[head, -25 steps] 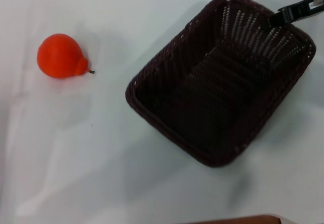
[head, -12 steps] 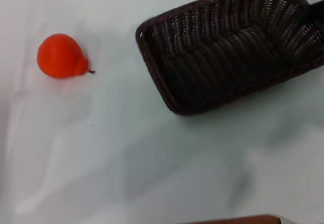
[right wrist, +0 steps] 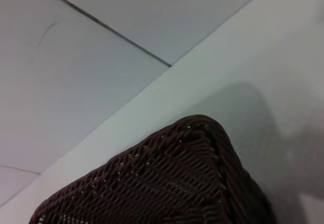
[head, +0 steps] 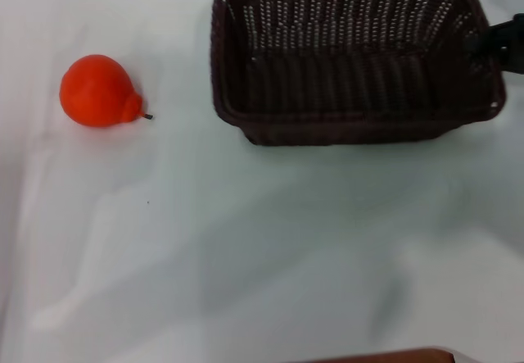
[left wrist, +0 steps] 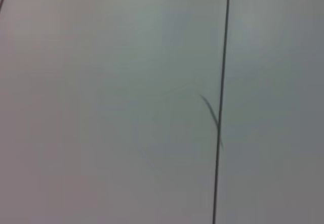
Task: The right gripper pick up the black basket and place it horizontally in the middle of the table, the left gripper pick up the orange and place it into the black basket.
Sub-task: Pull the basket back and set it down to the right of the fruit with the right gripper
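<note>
The black basket (head: 352, 60) is a large dark woven wicker basket at the far middle-right of the white table (head: 246, 240), its long side lying across the view. My right gripper (head: 501, 43) shows only as a dark finger tip at the basket's right rim and holds it there. A corner of the basket also shows in the right wrist view (right wrist: 167, 183). The orange (head: 98, 91) is a bright orange-red fruit with a short dark stem, resting at the far left of the table, well apart from the basket. My left gripper is out of view.
A brown edge (head: 385, 355) shows at the near bottom of the head view. The right wrist view shows the table's edge (right wrist: 167, 95) and grey floor beyond. The left wrist view shows only a plain grey surface with a thin dark line (left wrist: 221, 102).
The basket has swung from a diagonal lie to lying straight across the view and moved towards the far side, carried by my right gripper. The orange has not moved.
</note>
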### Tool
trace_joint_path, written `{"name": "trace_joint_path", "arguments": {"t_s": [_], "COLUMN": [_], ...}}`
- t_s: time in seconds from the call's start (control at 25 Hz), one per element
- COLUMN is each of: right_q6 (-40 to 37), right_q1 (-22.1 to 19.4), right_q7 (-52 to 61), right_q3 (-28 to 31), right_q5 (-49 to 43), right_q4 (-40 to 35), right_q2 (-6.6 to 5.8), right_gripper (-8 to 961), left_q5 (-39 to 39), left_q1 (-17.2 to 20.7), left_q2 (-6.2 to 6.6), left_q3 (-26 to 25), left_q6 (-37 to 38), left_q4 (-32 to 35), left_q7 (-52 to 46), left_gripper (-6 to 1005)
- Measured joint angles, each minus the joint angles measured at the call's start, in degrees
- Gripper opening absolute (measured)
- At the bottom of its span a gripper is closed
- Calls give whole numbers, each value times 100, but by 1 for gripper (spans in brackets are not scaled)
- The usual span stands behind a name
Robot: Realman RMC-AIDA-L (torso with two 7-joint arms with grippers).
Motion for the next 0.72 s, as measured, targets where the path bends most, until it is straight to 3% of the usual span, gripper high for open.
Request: {"name": "trace_joint_path", "arguments": {"t_s": [0.32,0.48,0.72], "right_q6": [-512,-770,-798], "right_q1": [110,173,188], "right_q7": [71,137,156], "right_q3": [-579,-1101,-1429], "right_q5": [312,269,-9], "right_q4": [541,564,389], "right_q2": [-9,-33,-61], "right_gripper": [225,221,208], "left_q5": [-6,-23,-27], "left_q1": [7,23,6], "left_q2": [-8,-9,-9], "left_q3": [58,49,34], "left_q6": [19,20,20], "left_q4": [32,33,31], "left_q7": [0,0,0], "left_gripper": [845,845,844]}}
